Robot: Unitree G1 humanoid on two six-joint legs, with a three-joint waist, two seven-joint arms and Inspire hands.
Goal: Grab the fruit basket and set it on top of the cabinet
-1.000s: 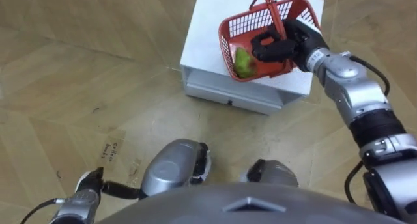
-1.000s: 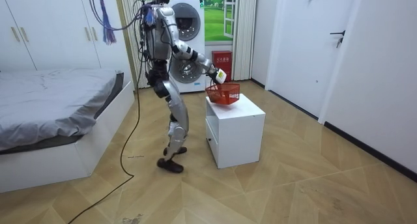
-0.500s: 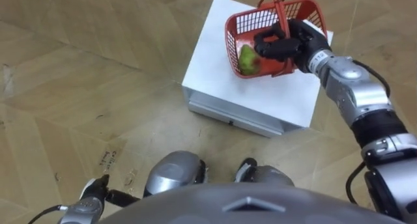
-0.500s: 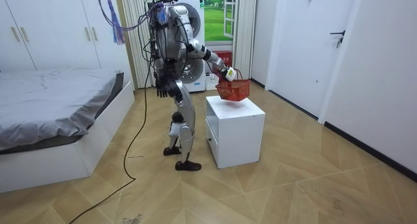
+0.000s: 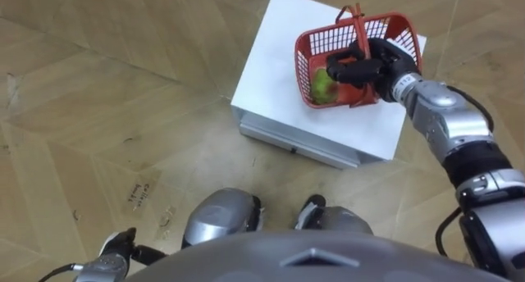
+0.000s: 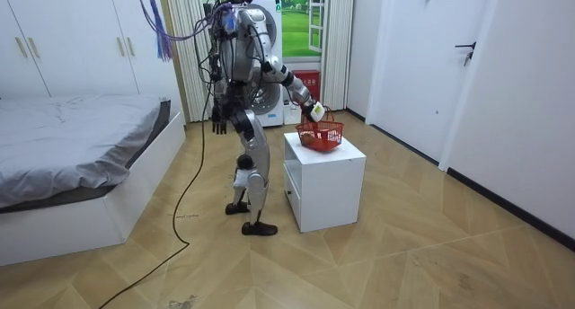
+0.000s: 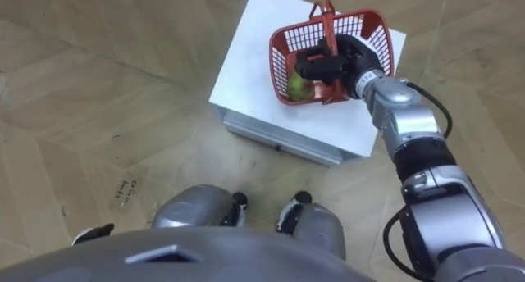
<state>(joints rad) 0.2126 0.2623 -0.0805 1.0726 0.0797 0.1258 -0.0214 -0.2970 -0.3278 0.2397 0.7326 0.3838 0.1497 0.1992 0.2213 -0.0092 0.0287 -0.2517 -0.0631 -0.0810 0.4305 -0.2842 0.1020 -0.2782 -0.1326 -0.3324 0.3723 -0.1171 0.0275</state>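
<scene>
The red plastic fruit basket [image 5: 373, 38] hangs tilted over the white cabinet [image 5: 275, 77], with a green fruit [image 5: 322, 84] in its lower corner. My right hand [image 5: 365, 67] is shut on the basket's upright handle, arm stretched forward from the right. In the room view the basket [image 6: 321, 136] hangs low over the cabinet top [image 6: 328, 156]; whether it touches I cannot tell. My left hand [image 6: 218, 123] hangs at my side with relaxed fingers, and shows at the lower left [image 5: 115, 251] of the left eye view.
I stand close to the cabinet's drawer side, feet by its front. A bed [image 6: 72, 147] lies at the room view's left, a washing machine [image 6: 292, 30] behind me, a door [image 6: 413, 66] at the right. Open wooden floor surrounds the cabinet.
I stepped closer to the cabinet. The basket, held in my right hand, swung toward the cabinet's far side, rose a little, then came lower again.
</scene>
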